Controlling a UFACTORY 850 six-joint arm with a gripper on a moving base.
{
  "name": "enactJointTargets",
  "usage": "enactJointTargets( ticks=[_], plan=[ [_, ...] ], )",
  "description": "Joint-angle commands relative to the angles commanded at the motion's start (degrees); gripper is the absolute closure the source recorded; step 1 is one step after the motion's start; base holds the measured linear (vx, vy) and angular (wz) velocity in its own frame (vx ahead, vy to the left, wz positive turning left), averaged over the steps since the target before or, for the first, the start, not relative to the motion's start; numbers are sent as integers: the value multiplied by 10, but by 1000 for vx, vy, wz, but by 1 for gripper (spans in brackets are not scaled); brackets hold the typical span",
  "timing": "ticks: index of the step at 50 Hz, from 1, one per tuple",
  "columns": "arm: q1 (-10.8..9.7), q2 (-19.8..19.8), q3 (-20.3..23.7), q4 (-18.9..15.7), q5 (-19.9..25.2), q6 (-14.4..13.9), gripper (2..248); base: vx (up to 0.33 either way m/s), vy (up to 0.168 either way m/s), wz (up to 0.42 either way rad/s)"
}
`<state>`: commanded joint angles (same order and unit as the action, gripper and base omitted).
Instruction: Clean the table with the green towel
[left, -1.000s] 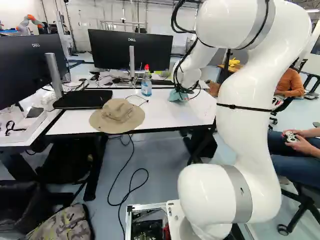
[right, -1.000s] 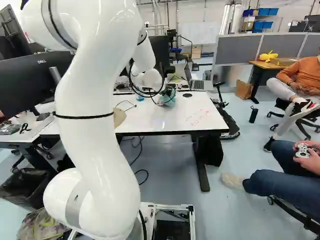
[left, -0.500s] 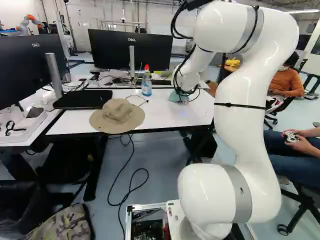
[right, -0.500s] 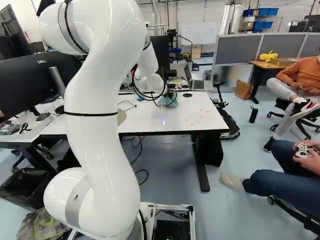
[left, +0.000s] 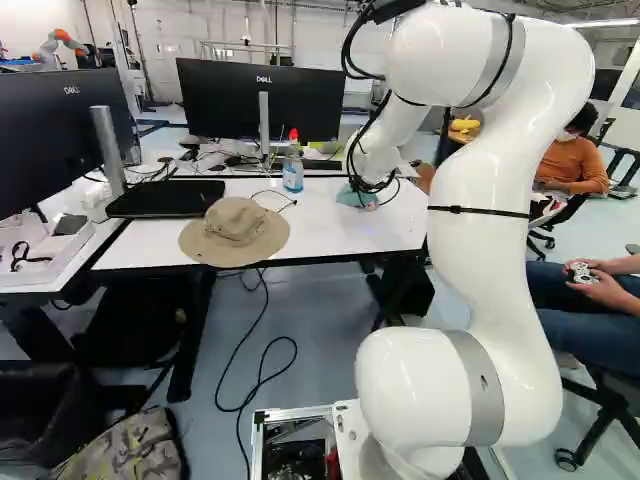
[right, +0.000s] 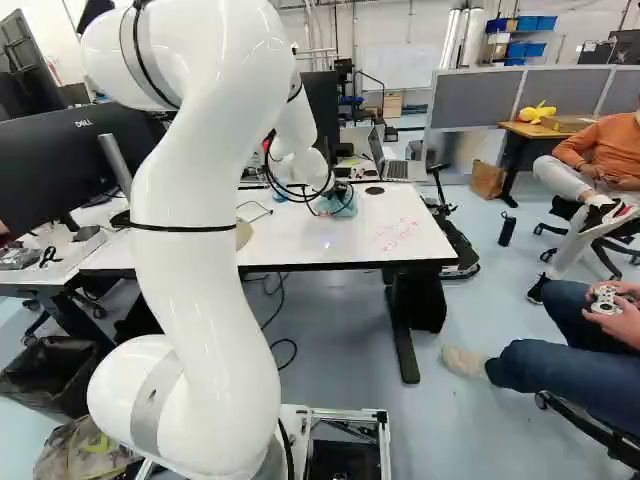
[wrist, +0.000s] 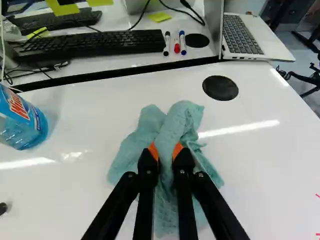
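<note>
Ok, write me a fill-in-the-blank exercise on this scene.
The end effector grips the towel between two ____ pads.
The liquid in the bottle is ____.
Beside the keyboard lie ____ capped markers.
A brimmed ____ lies on the white table.

Missing words: orange; blue; three; hat.

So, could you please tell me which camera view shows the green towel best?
The wrist view: it shows the towel from close by, its folds and edges spread on the table and its bunched middle pinched by the gripper. Both base views show only a small blue-green patch at the far end of the arm.
</note>
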<state>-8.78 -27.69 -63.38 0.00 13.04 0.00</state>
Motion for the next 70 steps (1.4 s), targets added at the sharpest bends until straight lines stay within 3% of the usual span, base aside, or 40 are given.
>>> enactJointTargets(
  ticks=[11,51,70],
  plan=[
    [0,0,0,0,-33,0,203,0,0,0],
    [0,-1,-1,0,-28,0,203,0,0,0],
    [-1,-40,-53,0,-28,0,203,0,0,0]
  ],
)
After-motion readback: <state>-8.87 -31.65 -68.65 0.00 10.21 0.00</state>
